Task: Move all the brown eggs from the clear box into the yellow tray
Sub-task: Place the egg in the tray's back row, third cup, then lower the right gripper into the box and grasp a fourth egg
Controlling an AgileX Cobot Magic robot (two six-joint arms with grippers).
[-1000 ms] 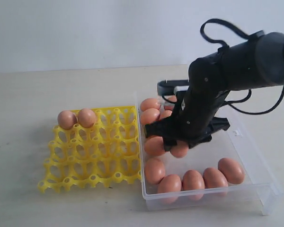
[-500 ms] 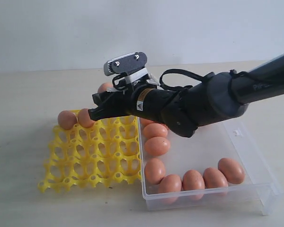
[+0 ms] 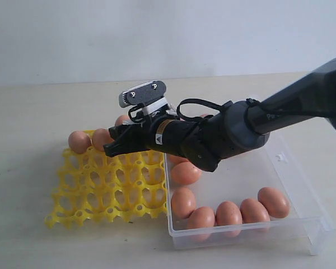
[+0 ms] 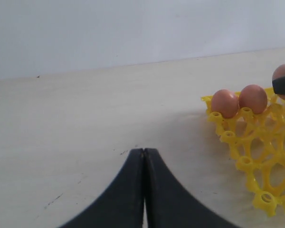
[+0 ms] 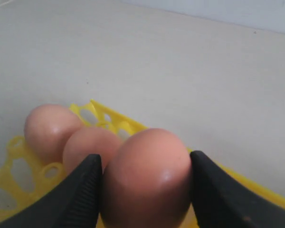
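The right gripper (image 5: 146,194) is clamped on a brown egg (image 3: 122,120), low over the far row of the yellow tray (image 3: 95,193), just beside two seated eggs (image 3: 79,142). Release off-centre and it may strike its neighbour or perch on a peg.

left gripper (image 4: 143,154) closed, two brown eggs (image 4: 224,103) sit in yellow tray (image 4: 254,142).
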